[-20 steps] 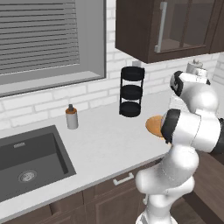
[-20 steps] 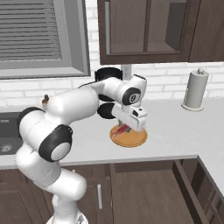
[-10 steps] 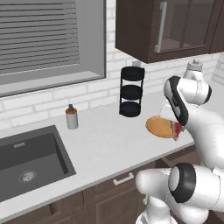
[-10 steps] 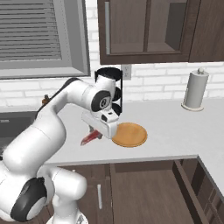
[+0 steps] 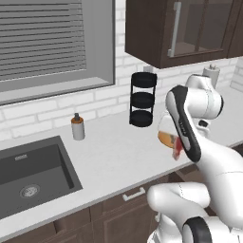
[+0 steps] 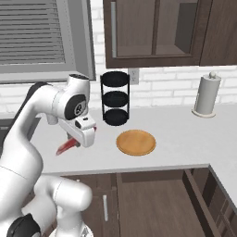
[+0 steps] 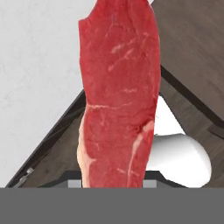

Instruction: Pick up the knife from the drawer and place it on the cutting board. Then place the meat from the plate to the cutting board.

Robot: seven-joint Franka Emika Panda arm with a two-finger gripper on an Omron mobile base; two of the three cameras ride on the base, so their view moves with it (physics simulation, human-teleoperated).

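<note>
1. Fingers of the gripper [image 6: 77,139] are clenched on the meat [image 6: 67,146]; I see the red strip hanging out from the hand, clear of the countertop [image 6: 176,134].
2. From the hand camera, I read the meat [image 7: 118,96] as a long slab running up the frame from between the fingertips, with pale fat streaks along its lower edges. The fingertips themselves show on either side of it.
3. In the right base camera, I place the gripper above the counter's front portion, left of the plate [image 6: 136,142] and well apart from it. The plate lies bare on the counter, in front of the black three-tier rack [image 6: 115,98].
4. In the left base camera, I see a small red part of the meat [image 5: 177,149] beside the arm's forearm, with the plate [image 5: 165,135] partly covered by the arm behind it.
5. Further items I note: a paper towel roll [image 6: 205,95] at the wall on the far right, a dark sink [image 5: 28,173] at the left, and a small bottle [image 5: 78,126] between the sink and the rack [image 5: 143,98].
6. Below the meat in the hand camera, I see dark brown cabinet fronts [image 7: 192,57] and the pale counter surface.
</note>
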